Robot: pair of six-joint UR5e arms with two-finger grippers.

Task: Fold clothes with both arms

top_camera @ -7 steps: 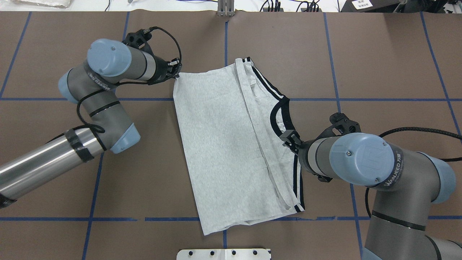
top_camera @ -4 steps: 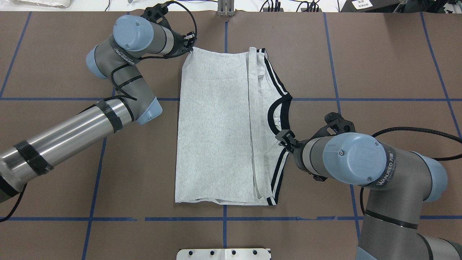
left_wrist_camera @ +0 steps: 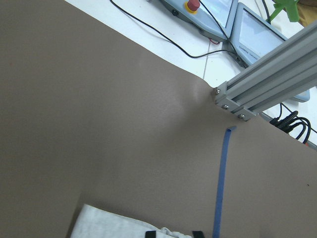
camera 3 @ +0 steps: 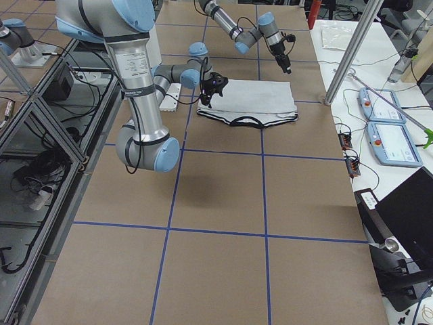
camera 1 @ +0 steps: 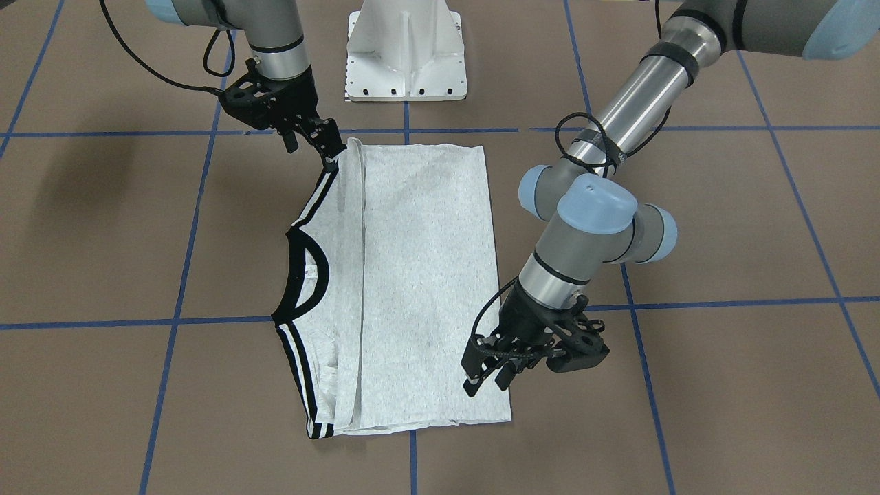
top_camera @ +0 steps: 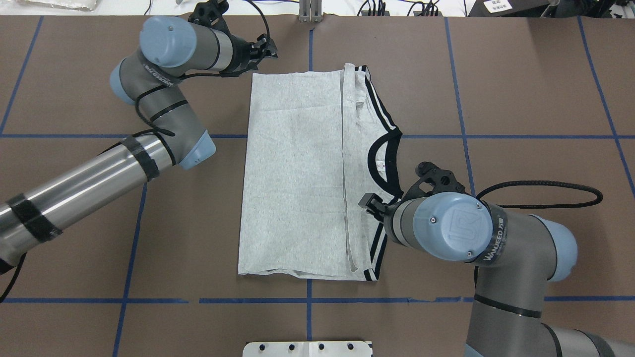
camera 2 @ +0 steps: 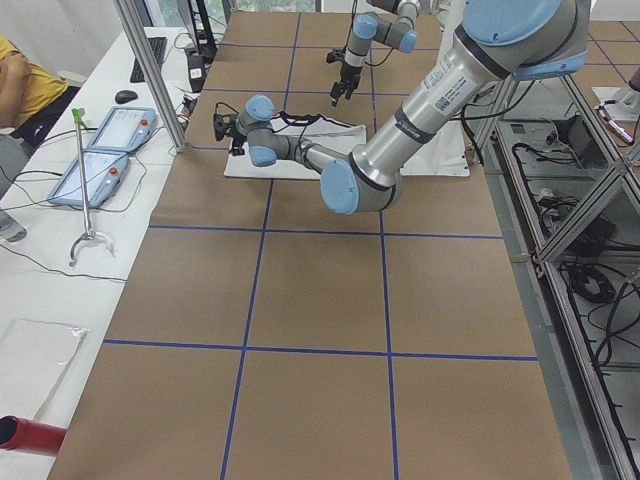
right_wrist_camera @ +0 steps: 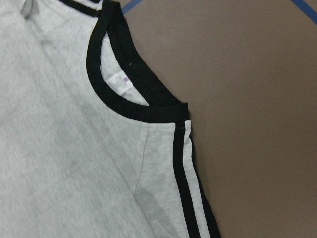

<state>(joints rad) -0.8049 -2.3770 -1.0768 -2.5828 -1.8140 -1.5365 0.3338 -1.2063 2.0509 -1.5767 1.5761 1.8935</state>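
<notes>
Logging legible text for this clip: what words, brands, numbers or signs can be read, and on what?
"WANJEED": silver-grey right arm, by its blue cap; trailing characters unreadable.
"WANJEED": silver-grey left arm, upside down, faint.
Seemingly "UR": embossed on the right arm's light-blue joint cap.
White neck label in the light heather-grey T-shirt: blurred.
White sticker on the near arm, left side view: too small.

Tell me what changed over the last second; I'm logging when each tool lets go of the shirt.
The T-shirt, skewed before, was pulled square on the table. The left tool then released its far corner and backed off, open. The right tool drifted inward over the striped shoulder; it is open and empty. The folds stayed.
</notes>
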